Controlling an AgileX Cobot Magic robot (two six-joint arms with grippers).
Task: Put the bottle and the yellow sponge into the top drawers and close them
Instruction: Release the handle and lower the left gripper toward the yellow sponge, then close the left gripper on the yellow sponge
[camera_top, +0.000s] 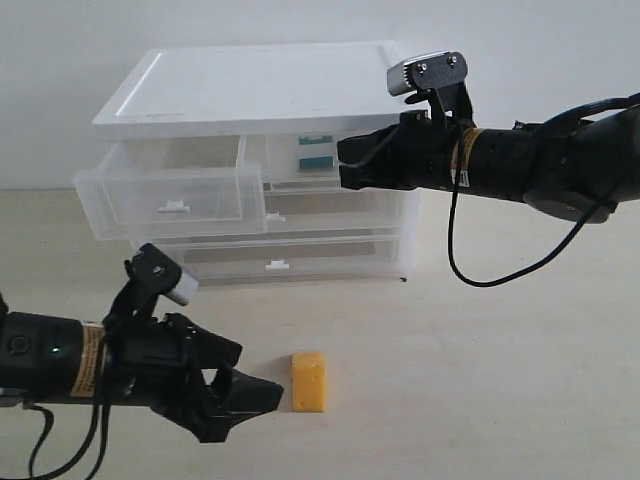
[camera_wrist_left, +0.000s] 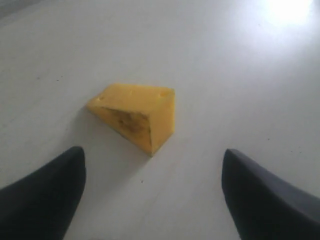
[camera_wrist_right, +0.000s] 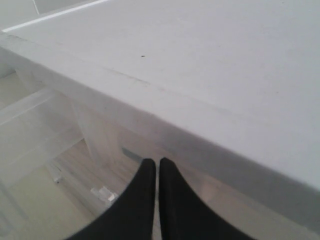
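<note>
— Where is the yellow sponge (camera_top: 308, 381)?
— We see it before the cabinet (camera_top: 250, 85), near our left gripper (camera_top: 250, 412), fingers spread wide.
— And the bottle (camera_top: 315, 152)?
— Inside the cabinet's pushed-in top drawer (camera_top: 285, 150); our right gripper (camera_wrist_right: 158, 165) is there, fingers pressed together.

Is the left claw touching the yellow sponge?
Apart. The left wrist view shows bare table between the yellow sponge and both fingers of the open left claw.
</note>
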